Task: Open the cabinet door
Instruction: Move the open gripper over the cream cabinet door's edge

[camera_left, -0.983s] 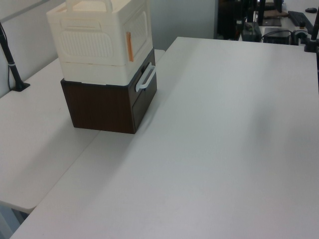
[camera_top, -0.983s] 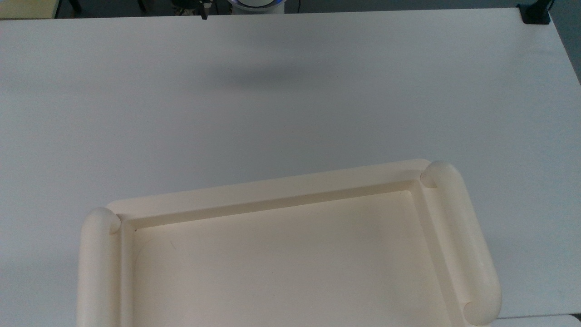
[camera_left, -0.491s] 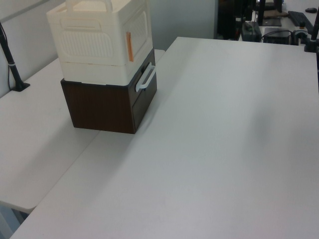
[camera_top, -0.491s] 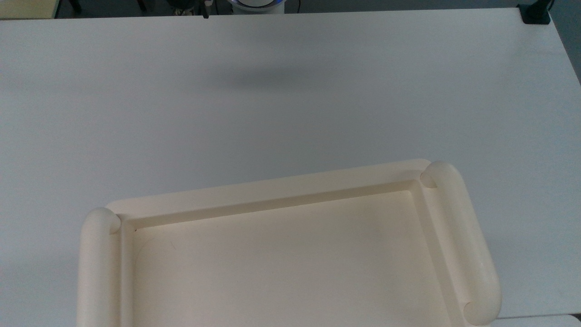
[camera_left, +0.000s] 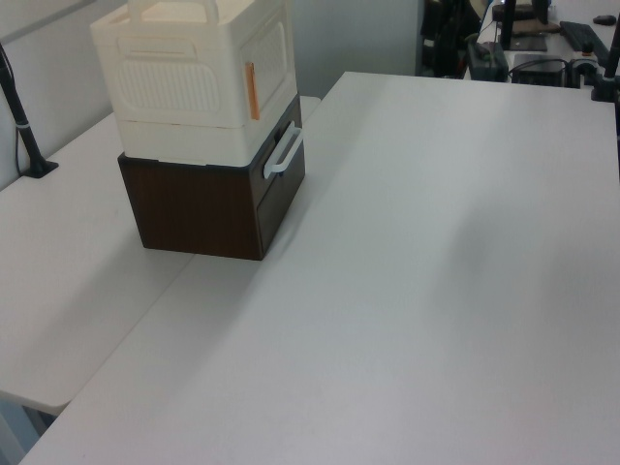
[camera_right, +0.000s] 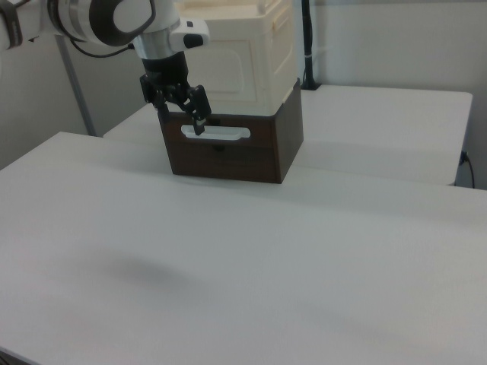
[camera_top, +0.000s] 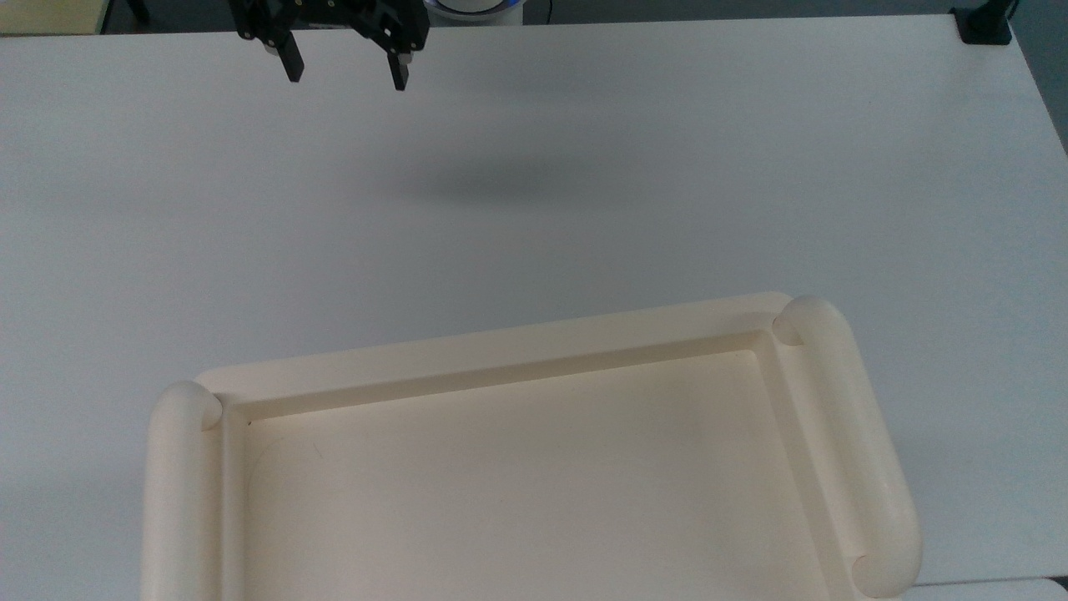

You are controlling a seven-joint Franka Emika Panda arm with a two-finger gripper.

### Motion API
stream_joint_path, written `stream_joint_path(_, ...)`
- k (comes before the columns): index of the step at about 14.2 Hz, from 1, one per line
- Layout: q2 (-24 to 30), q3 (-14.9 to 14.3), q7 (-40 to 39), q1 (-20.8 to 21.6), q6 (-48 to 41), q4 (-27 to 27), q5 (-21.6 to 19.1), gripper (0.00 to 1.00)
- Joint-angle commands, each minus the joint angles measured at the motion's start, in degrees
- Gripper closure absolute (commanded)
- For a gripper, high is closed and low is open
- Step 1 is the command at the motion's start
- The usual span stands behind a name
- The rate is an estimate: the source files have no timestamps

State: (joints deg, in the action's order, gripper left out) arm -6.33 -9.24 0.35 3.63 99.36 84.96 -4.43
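Claw (camera_top: 344, 71) spread wide, empty, high over counter (camera_top: 584, 167); cabinet door (camera_right: 228, 65) well beyond it, facing it, closed.

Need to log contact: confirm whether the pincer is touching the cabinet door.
No: the open pincer hangs over bare table, apart from the cabinet.

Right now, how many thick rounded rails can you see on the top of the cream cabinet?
2. In the top view, one rail runs along the cabinet top's left short side, the other rail along its right short side. Only the left one continues past the picture's lower edge.
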Motion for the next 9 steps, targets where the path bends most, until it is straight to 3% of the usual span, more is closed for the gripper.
stream_joint_path(1,-1.83,-0.25,-0.7,3.74,5.21,-1.37,-0.94,0.0)
stream_joint_path(5,-7.54,-0.25,-0.52,8.93,15.58,-3.92,-1.11,0.0)
stream_joint_path(9,-13.69,-0.87,0.18,13.76,24.28,-10.15,-1.02,0.0)
